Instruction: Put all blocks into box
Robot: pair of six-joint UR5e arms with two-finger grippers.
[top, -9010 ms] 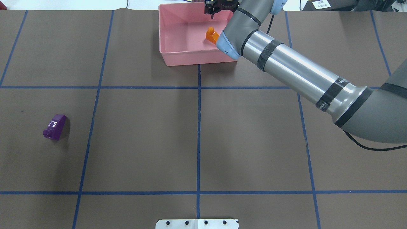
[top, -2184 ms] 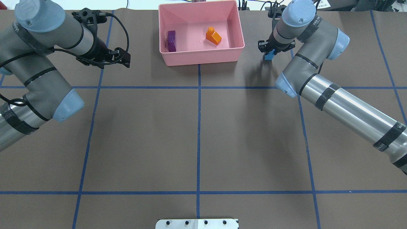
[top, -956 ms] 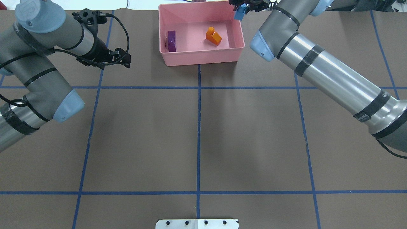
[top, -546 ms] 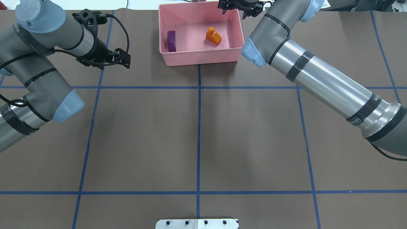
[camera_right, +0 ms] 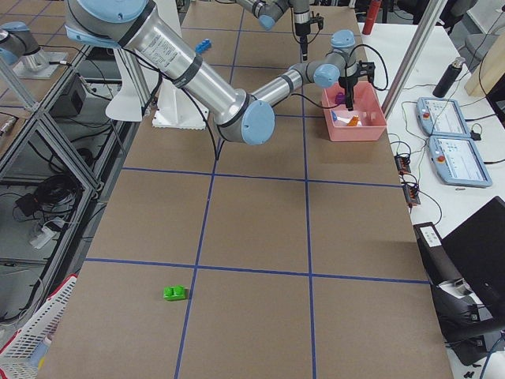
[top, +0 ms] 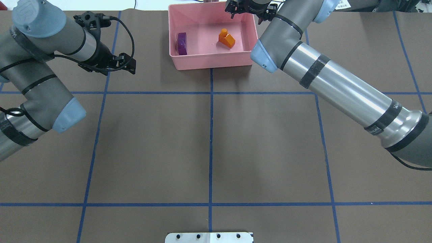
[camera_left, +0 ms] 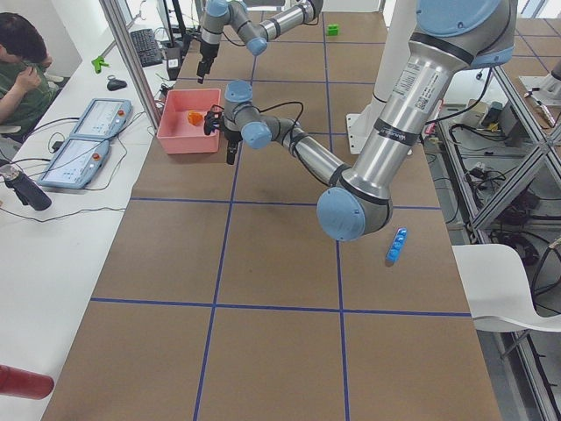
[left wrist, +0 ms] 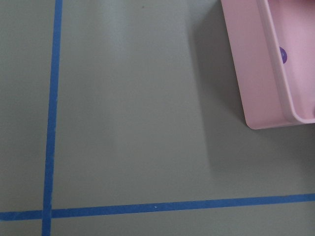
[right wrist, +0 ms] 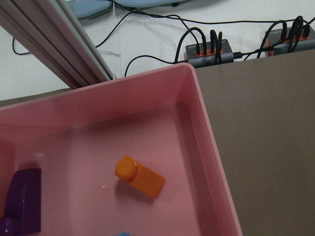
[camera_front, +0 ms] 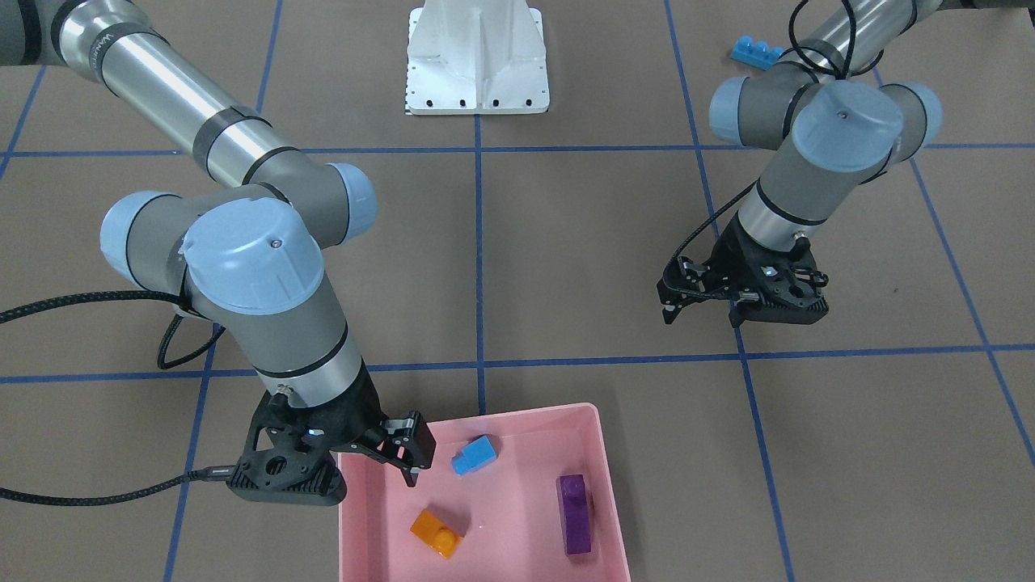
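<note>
With right claw (top: 246,15) and left claw (camera_front: 702,318) both wide open, empty: could hook box (camera_front: 525,414) wall on careless withdrawal, spilling blocks (camera_front: 475,455).

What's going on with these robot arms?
The robot is collecting toy blocks into the pink box. The small blue block, orange block and purple block lie inside. The right gripper hangs open over the box, empty; the left gripper hovers open off to one side. A long blue block and a green block wait on the table.
</note>
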